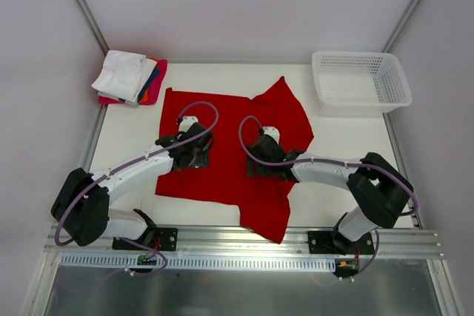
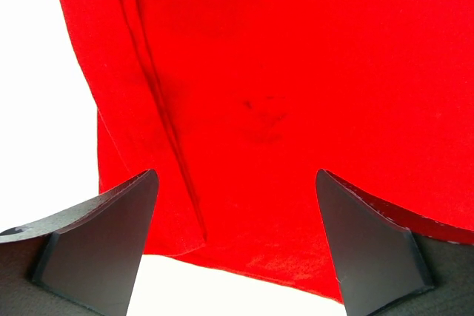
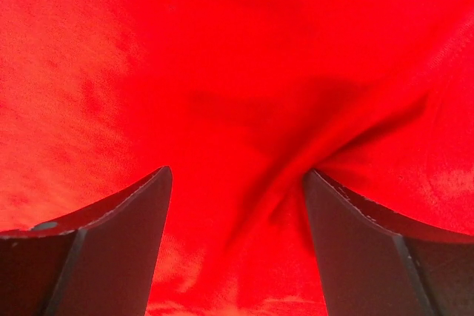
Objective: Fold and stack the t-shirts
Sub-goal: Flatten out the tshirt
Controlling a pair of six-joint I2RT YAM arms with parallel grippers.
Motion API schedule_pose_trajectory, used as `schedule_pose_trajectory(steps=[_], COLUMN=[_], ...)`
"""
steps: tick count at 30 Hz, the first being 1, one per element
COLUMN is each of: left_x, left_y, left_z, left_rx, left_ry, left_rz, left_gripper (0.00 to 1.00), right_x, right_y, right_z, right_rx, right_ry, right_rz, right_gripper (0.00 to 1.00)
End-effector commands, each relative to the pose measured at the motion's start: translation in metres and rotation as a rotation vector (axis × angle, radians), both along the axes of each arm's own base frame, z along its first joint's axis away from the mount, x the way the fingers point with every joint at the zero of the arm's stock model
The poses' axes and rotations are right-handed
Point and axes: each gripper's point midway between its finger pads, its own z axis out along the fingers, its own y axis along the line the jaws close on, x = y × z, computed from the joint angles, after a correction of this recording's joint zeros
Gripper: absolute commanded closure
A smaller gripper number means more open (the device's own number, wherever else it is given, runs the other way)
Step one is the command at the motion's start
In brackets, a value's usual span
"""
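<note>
White tabletop [image 1: 348,146], enclosed by pale walls, carries all items. At the near edge, both arms are bolted to a metal rail [image 1: 244,238].

1. Bright red soft cloth t-shirt [image 1: 229,131]: lies spread at mid-table, flat on the left half. The right half is rumpled, with one pointed flap turned up toward the far side.
2. Stack of folded t-shirts [image 1: 126,75]: sits at the far left corner, well apart from both grippers. A white shirt is on top, with blue, orange and pink-red edges showing beneath it on the right.
3. White plastic mesh basket [image 1: 355,106]: stands upright at the far right corner.

Left gripper [image 1: 196,155]: positioned over the left part of the red shirt. In the left wrist view, its dark fingers [image 2: 104,242] stand wide apart with nothing between them. Below lie the shirt [image 2: 296,72], a stitched seam and bare table at the left.

Right gripper [image 1: 261,162]: positioned over the shirt's centre. In the right wrist view, its fingers [image 3: 104,249] stand well apart and red cloth [image 3: 222,72] fills the frame. A raised crease runs up to the right finger. Contact there appears likely but cannot be confirmed, and no cloth is clamped.
</note>
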Motion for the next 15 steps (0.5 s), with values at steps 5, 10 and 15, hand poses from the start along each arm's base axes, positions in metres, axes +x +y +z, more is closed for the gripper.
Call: schedule_pose_trajectory(steps=[5,10,15], left_x=[-0.013,-0.013,-0.008], left_y=[-0.004,-0.008,-0.012], left_z=[-0.014,-0.02,-0.015], left_rx=[-0.04,-0.05,-0.063], left_ry=[0.06,0.072,0.064], left_rz=[0.035,0.024,0.004], left_gripper=[0.1,0.08,0.07], right_x=[-0.038,-0.048,-0.059], right_y=[-0.002,-0.028,-0.046], right_z=[-0.047,-0.053,-0.06], right_rx=[-0.018,-0.084,-0.133], right_ry=[0.195,0.203,0.231], right_rz=[-0.012,-0.053,-0.072], right_gripper=[0.23,0.2,0.17])
